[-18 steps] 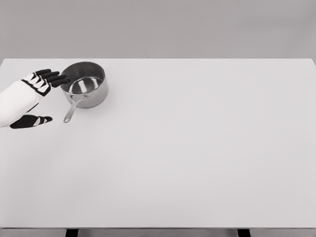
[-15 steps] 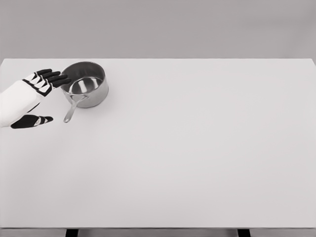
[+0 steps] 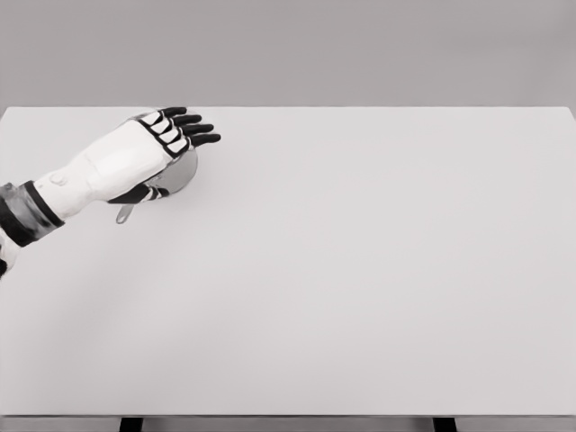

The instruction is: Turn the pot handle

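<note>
Progress looks slight as far as we can judge: the pot (image 3: 184,173) sits mostly hidden beneath our left hand (image 3: 144,157), and only a sliver of its steel wall shows past the palm's right edge. The handle (image 3: 124,214) pokes out below the wrist side of the hand, pointing down and toward us; only its tip is visible. Nothing shows a grip on it, so we take the turning itself as not yet done.

Our left hand is held flat and open above the pot, palm down, the dark fingers (image 3: 191,129) stretched out together and reaching past the pot's far rim. The thumb (image 3: 148,193) is tucked under the palm, near where the handle meets the pot, though we cannot tell whether it touches metal. We cannot say either whether the palm rests on the rim or hovers over it.

What remains, in our view, is to catch the handle and swing it around. The table (image 3: 378,270) beyond the hand holds nothing else, and our right arm is out of view.
</note>
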Robot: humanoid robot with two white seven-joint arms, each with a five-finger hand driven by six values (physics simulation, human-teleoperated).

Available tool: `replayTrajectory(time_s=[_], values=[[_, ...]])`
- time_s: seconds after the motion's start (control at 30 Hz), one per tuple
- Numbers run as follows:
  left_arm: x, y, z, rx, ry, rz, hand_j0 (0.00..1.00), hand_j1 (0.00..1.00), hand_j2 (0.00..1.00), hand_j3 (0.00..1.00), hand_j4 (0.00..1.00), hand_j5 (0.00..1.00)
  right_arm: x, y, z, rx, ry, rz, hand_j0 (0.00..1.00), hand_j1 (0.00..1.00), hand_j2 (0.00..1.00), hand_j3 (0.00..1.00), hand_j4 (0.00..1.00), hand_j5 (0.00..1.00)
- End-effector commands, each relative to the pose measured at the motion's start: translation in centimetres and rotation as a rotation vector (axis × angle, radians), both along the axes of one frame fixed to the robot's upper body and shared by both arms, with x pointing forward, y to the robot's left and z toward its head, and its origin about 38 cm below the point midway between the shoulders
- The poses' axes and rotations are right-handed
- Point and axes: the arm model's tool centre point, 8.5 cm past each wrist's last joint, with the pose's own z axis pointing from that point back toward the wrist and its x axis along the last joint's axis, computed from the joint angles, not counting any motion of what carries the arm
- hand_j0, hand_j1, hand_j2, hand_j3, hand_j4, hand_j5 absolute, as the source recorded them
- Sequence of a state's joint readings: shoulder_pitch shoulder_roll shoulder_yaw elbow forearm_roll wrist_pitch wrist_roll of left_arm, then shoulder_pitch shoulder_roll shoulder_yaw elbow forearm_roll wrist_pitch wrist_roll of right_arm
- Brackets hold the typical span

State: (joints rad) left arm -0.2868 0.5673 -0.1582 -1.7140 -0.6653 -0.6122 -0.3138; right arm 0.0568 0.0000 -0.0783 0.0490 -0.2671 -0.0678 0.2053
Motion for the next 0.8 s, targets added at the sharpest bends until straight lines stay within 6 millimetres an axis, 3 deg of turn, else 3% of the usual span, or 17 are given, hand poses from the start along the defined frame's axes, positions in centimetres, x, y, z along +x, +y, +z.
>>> replayTrajectory(time_s=[0.0,0.2,0.43,0.77], values=[[0.2,-1.8,-1.9,0.005,0.032,-0.013,1.0,1.0,1.0,1.0,1.0,1.0,0.0,0.0,0.0,0.0,0.0,0.0,1.0,1.0,1.0,1.0,1.0,1.0],[1.3,-3.3,-4.5,-0.003,0.125,0.119,1.0,1.0,1.0,1.0,1.0,1.0,0.0,0.0,0.0,0.0,-0.001,0.0,1.0,1.0,1.0,1.0,1.0,1.0],[2.3,-2.6,-5.7,-0.015,0.168,0.288,1.0,1.0,1.0,1.0,1.0,1.0,0.0,0.0,0.0,0.0,0.0,0.0,1.0,1.0,1.0,1.0,1.0,1.0],[2.9,-1.0,-7.2,-0.017,0.221,0.394,1.0,1.0,1.0,1.0,1.0,1.0,0.0,0.0,0.0,0.0,0.0,0.0,1.0,1.0,1.0,1.0,1.0,1.0]])
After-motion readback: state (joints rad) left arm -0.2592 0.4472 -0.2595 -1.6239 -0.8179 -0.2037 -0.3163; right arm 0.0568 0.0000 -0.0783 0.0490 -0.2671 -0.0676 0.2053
